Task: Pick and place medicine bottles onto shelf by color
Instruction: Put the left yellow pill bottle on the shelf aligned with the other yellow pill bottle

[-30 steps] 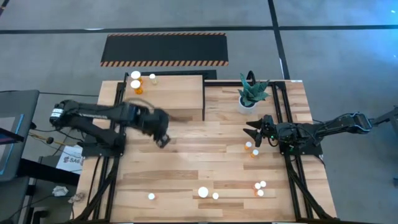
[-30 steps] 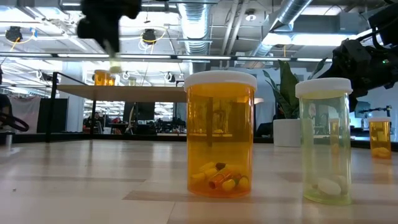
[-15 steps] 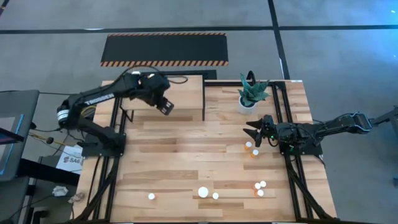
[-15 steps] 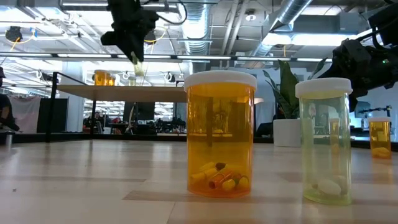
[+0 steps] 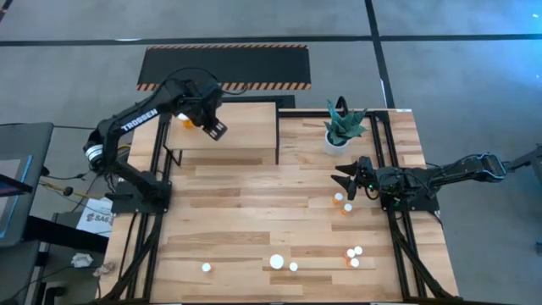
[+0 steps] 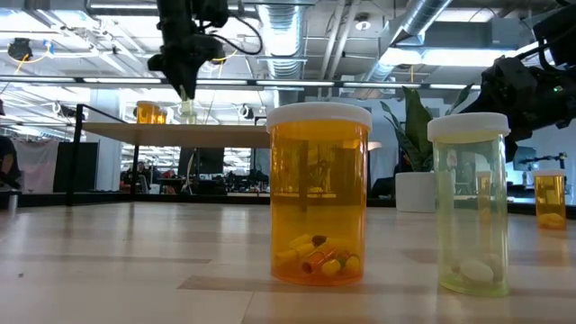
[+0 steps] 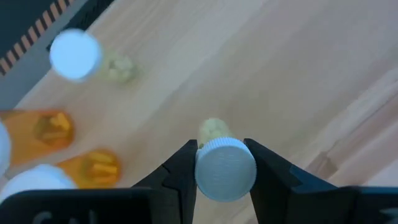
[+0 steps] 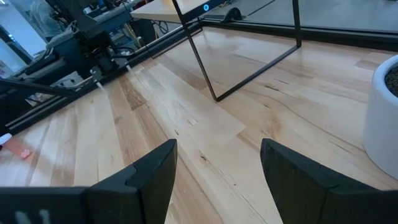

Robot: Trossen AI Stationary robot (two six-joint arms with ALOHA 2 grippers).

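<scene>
Above shelf (image 5: pixel 246 127): left hand (image 7: pixel 224 171) clamps yellowish bottle (image 7: pixel 225 168); right hand (image 8: pixel 217 168) open, empty.

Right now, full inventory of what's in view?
Medicine bottles on shelf: three showing, two orange and one yellowish, white caps, back-left corner.
Medicine bottles on table: about eight, white caps; two by the right hand, three near front right, three near front centre.
Shelf: one, light wood, back left of table.
Potted plant: one, green in white pot, back right.
Table: one, light wood.
Mat: one, black with orange-striped edges, on the floor behind.
Left hand: shut on a yellowish medicine bottle, above the shelf.
Right hand: open, waiting at right.
</scene>
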